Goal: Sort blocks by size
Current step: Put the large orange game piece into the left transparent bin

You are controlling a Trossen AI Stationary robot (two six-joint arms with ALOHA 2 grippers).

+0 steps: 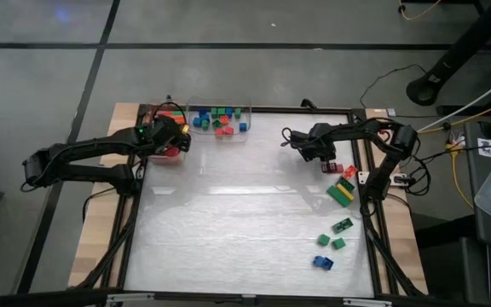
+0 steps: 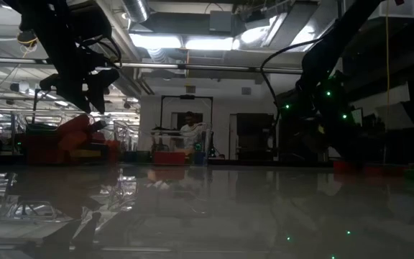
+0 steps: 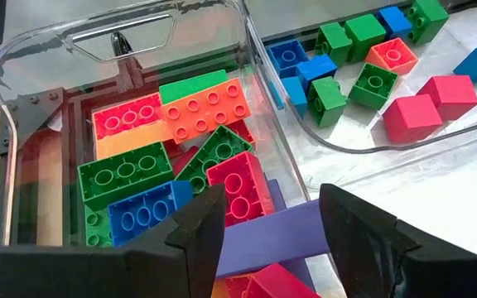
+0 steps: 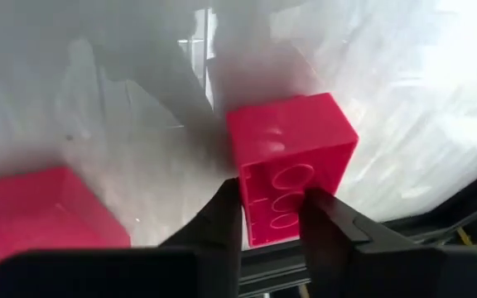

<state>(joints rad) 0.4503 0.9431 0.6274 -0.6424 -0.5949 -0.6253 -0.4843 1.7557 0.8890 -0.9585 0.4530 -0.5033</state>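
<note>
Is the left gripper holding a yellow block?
No, the left gripper holds a purple block between its fingers, above the bin of long blocks.

Red block clamped between the right tool fingers — second red block beside.

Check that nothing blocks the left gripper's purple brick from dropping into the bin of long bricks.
Nothing visible does. The left gripper holds the purple brick directly over the open clear bin, with only the long bricks already piled inside below it.
</note>
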